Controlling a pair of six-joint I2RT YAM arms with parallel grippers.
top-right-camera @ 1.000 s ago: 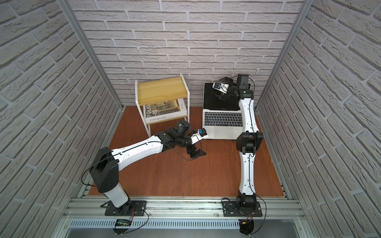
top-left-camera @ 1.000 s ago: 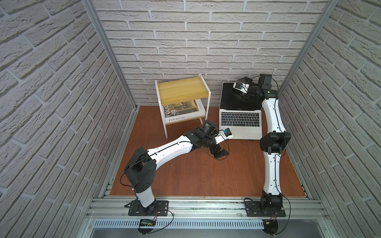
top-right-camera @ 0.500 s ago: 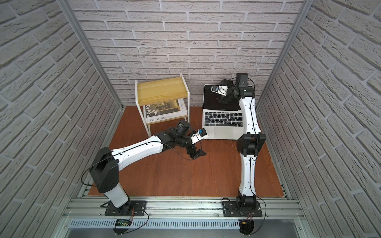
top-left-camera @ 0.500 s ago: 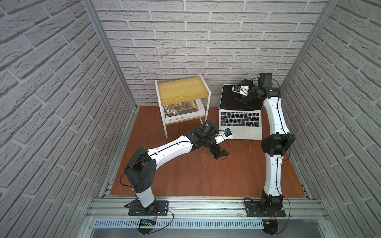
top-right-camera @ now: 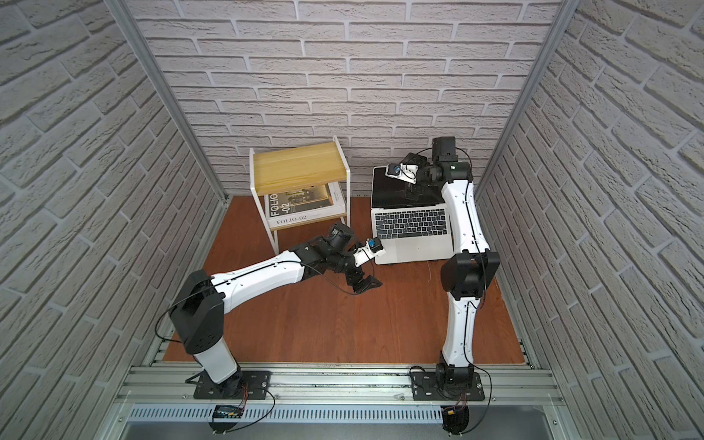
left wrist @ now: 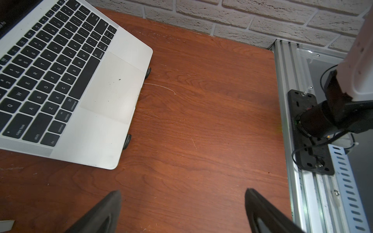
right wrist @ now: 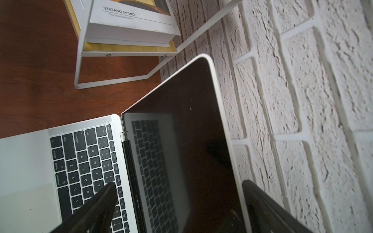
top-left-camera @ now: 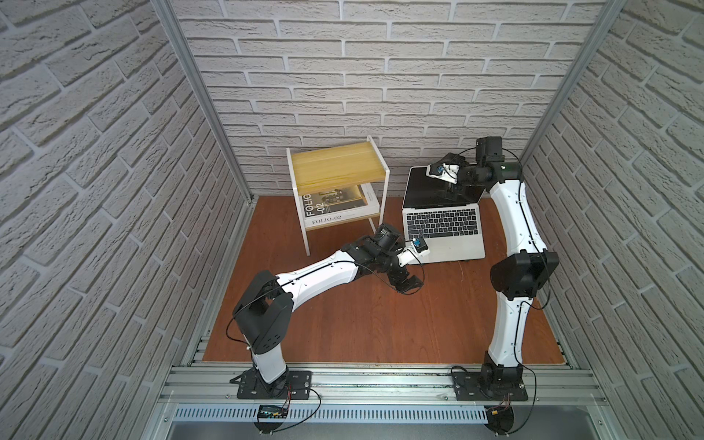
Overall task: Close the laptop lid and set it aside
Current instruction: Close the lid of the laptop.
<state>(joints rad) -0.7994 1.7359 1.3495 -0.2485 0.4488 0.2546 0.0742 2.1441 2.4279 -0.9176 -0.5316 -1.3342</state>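
The silver laptop [top-left-camera: 444, 228] stands open at the back right, black keyboard facing up; it also fills much of the left wrist view [left wrist: 66, 84]. The laptop lid [top-left-camera: 430, 192] is upright near the rear wall, black screen forward. My right gripper [right wrist: 179, 201] is open and straddles the lid's upper edge [right wrist: 220, 105]. One finger [right wrist: 101, 201] hangs over the keyboard side, the other [right wrist: 260, 203] on the wall side. My left gripper [top-left-camera: 409, 284] is open over bare table [left wrist: 191, 121], just off the laptop's front left corner, with nothing between its fingers.
A white-framed shelf with a wooden top [top-left-camera: 337, 167] stands left of the laptop, holding the "FOLIO-02" book [top-left-camera: 335, 213]. Brick walls close in the back and sides. An aluminium rail [top-left-camera: 362, 377] runs along the front. Dark feet [left wrist: 127, 141] prop the laptop's base.
My right gripper has moved toward the front over the lid's top edge, and that arm's elbow has swung outward to the right. The left arm has not moved, but the laptop's lid has tilted forward and its base has shifted a little.
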